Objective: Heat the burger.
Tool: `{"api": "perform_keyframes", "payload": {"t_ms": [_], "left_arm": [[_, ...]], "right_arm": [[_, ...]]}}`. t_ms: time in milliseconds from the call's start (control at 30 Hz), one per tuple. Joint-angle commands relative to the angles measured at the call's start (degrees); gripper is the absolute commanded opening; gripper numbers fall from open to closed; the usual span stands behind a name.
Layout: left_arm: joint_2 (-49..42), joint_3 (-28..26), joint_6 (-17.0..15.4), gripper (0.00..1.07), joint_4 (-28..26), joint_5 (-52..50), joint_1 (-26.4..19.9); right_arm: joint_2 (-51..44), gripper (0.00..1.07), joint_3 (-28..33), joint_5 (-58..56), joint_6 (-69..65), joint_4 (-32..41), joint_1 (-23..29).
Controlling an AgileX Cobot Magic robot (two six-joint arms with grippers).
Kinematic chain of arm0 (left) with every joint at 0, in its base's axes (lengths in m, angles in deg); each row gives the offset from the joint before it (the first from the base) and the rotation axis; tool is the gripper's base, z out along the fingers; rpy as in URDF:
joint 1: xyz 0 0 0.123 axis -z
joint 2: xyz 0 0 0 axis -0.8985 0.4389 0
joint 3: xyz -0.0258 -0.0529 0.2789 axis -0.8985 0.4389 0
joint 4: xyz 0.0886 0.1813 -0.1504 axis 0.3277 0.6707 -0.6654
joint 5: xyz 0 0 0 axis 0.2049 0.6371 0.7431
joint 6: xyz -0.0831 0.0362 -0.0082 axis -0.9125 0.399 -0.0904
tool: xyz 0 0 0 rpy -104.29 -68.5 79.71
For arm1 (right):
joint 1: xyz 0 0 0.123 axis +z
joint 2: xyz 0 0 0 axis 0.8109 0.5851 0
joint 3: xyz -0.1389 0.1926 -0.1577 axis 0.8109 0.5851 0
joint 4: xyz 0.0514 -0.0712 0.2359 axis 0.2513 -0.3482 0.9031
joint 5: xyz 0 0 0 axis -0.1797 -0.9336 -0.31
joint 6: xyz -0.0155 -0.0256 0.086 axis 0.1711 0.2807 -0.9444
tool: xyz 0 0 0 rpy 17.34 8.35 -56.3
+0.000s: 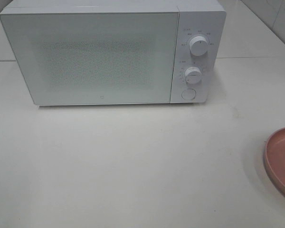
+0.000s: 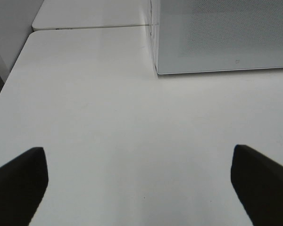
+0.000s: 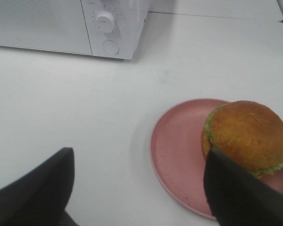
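Left gripper (image 2: 139, 181) hovers low over the bare white table (image 2: 108, 117), its jaws spread wide and holding nothing; both dark fingers (image 2: 19, 181) show at the edges of its wrist view. Ahead of it and off to one side stands the white microwave (image 2: 221, 37), door shut, its near corner well clear of the fingers.

Right gripper (image 3: 139, 188) also hangs above the table with jaws parted and nothing between them. Beside one of its fingers (image 3: 245, 193) sits the burger (image 3: 247, 136): a golden-brown bun with green lettuce showing at the rim, upright on a pink plate (image 3: 174, 150), toward the plate's far side from the gripper's middle. That finger overlaps the burger's near edge in the wrist view; whether they touch cannot be told. Farther ahead is the microwave's control panel with a knob (image 3: 105, 21) and a round button (image 3: 110, 46).
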Motion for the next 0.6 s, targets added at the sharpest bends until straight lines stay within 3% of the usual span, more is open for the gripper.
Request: {"api": "perform_keyframes", "payload": {"t_ms": [33, 600], "left_arm": [[-1.5, 0.2, -0.1, 0.98, -0.6, -0.4, -0.1], [-1.5, 0.2, -0.1, 0.98, -0.5, -0.4, -0.1]], "right_arm": [[-1.0, 0.74, 0.0, 0.4, 0.1, 0.2, -0.3], [-1.0, 0.74, 0.0, 0.4, 0.1, 0.2, -0.3]]}}
